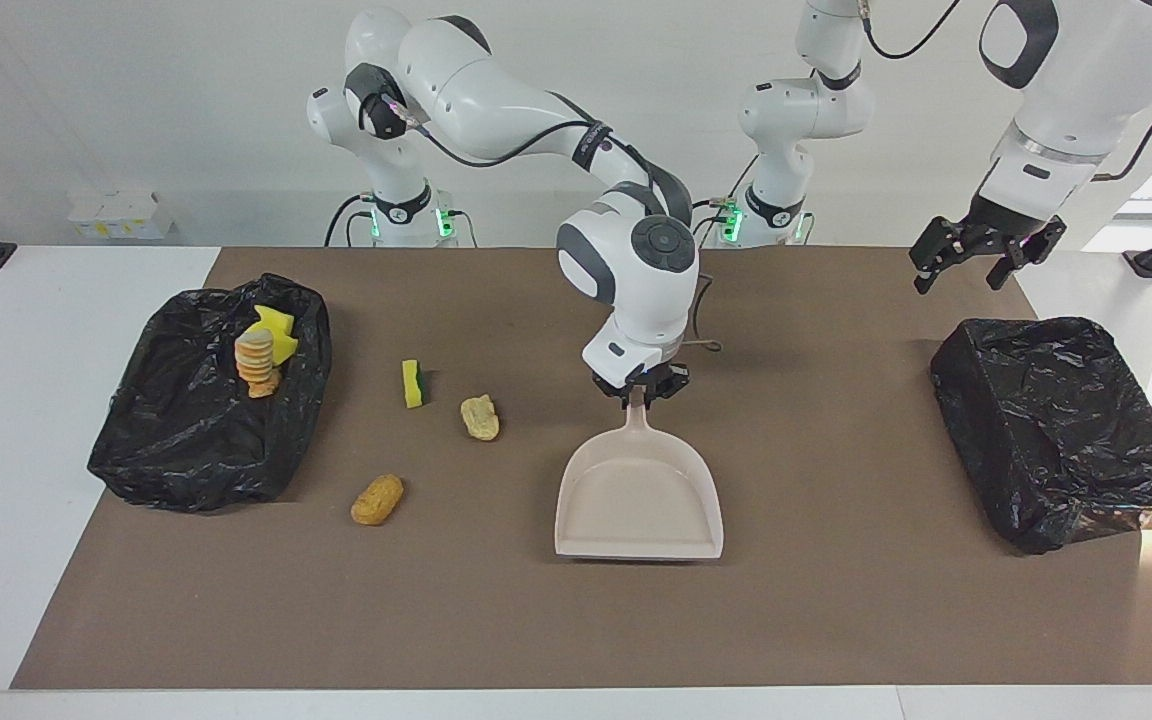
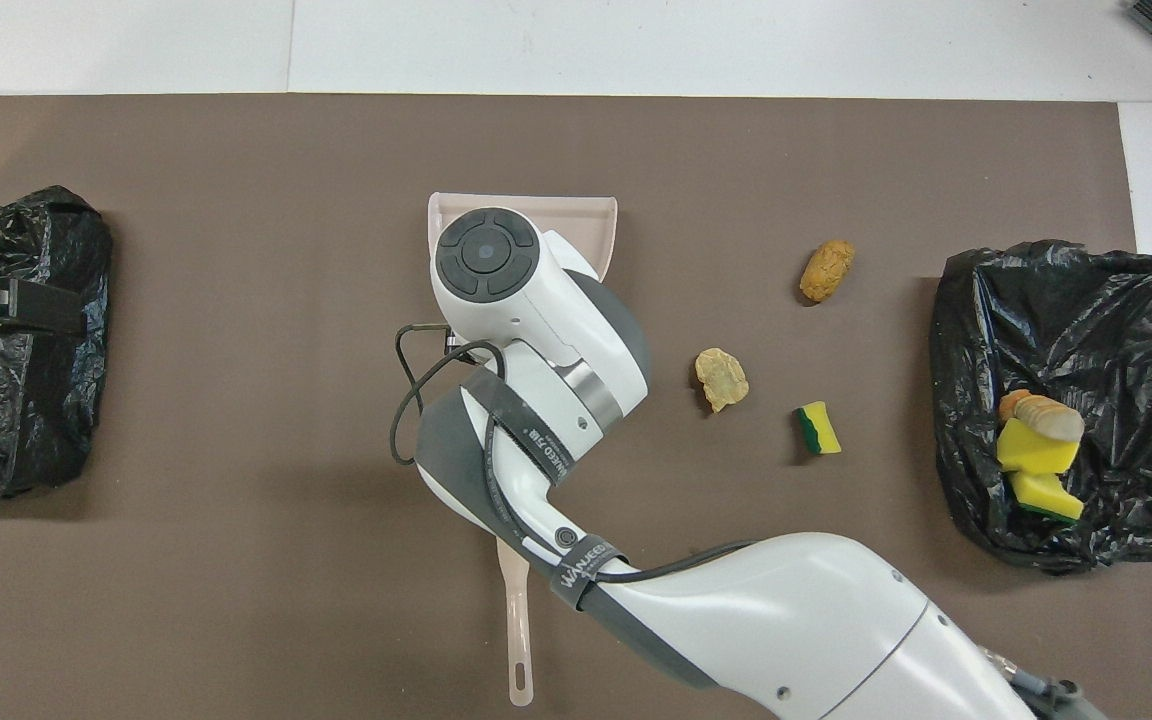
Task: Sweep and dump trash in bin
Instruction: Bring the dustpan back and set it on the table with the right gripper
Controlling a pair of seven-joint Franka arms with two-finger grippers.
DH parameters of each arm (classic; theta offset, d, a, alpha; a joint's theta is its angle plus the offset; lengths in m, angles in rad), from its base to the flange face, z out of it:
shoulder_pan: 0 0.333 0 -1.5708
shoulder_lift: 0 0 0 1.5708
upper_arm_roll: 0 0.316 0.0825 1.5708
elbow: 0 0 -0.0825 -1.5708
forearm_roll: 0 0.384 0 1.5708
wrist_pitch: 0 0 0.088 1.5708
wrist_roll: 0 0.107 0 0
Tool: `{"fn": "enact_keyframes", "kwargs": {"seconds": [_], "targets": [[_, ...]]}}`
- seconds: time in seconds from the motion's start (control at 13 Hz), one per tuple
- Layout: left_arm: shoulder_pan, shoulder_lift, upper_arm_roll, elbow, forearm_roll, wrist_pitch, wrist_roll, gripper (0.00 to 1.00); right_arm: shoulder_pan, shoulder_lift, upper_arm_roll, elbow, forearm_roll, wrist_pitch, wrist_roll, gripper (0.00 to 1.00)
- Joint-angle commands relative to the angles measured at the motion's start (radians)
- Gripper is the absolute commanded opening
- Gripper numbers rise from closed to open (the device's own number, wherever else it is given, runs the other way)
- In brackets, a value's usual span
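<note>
table (image 1: 836, 620): brown mat over a white top, carrying everything below.
right-end bin (image 1: 206, 400): black-bagged, at the right arm's end of the table; a stack of tan rounds and yellow sponge pieces (image 2: 1036, 450) already lie in it.
left-end bin (image 1: 1061, 430): black-bagged, at the left arm's end; nothing visible inside.
dustpan (image 1: 639, 495): beige, mid-table, mouth facing away from the robots, pan empty; whether it rests on the mat or hangs just above it I cannot tell.
right gripper (image 1: 639, 388): fingers pinched on the dustpan's handle near the pan, arm reaching in from its base.
left gripper (image 1: 981, 262): waiting in the air above the table edge, near the left-end bin, fingers spread, holding nothing.
brush (image 2: 516, 630): lies on the mat nearer the robots than the dustpan, mostly hidden under the right arm.
loose trash: orange lump (image 1: 377, 499), tan lump (image 1: 480, 417) and green-backed sponge (image 1: 414, 384), on the mat between the dustpan and the right-end bin.
step in hand: placing the dustpan for the sweep, by my reading.
next move: likely the left arm fetches the brush; the three scraps need pushing into the pan, whose mouth does not face them yet.
</note>
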Motion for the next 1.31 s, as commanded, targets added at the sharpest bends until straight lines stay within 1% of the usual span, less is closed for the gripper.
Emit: {"fn": "enact_keyframes", "kwargs": {"seconds": [0.0, 0.15, 0.38, 0.54, 0.62, 0.77, 0.85, 0.92, 1.0, 1.15, 1.23], "targets": [[0.002, -0.017, -0.001, -0.012, 0.001, -0.009, -0.002, 1.00, 0.003, 0.025, 0.001, 0.022, 0.065, 0.011, 0.019, 0.00], [0.002, -0.017, -0.001, -0.012, 0.001, -0.009, -0.002, 1.00, 0.023, 0.024, 0.000, -0.010, 0.053, 0.008, 0.018, 0.00], [0.001, -0.017, -0.001, -0.012, 0.001, -0.009, -0.002, 1.00, 0.014, 0.022, 0.000, -0.013, 0.058, 0.007, 0.006, 0.00], [0.002, -0.017, -0.001, -0.012, 0.001, -0.009, -0.002, 1.00, 0.007, 0.022, 0.000, -0.015, 0.062, 0.005, 0.006, 0.20], [0.002, -0.017, -0.001, -0.012, 0.001, -0.009, -0.002, 1.00, 0.008, 0.021, 0.000, -0.015, 0.061, 0.005, 0.007, 0.38], [0.001, -0.017, -0.001, -0.012, 0.001, -0.009, 0.000, 1.00, 0.016, 0.018, 0.000, -0.015, 0.055, -0.004, 0.018, 0.51], [0.001, -0.017, -0.001, -0.012, 0.001, -0.009, -0.002, 1.00, 0.016, 0.010, 0.000, -0.015, 0.059, -0.005, 0.019, 0.55], [0.002, -0.017, -0.001, -0.012, 0.001, -0.009, -0.002, 1.00, 0.011, 0.002, 0.000, -0.013, 0.065, -0.007, 0.021, 0.62], [0.002, -0.017, -0.001, -0.012, 0.001, -0.003, -0.002, 1.00, 0.014, -0.011, 0.000, -0.013, 0.071, -0.005, 0.030, 0.64], [0.002, -0.017, -0.001, -0.012, 0.001, 0.001, -0.002, 1.00, 0.020, -0.074, 0.000, -0.029, 0.072, -0.009, 0.111, 0.66], [0.002, -0.017, -0.001, -0.012, 0.001, -0.003, -0.002, 1.00, 0.029, -0.125, 0.000, -0.065, 0.071, -0.009, 0.160, 0.80]]}}
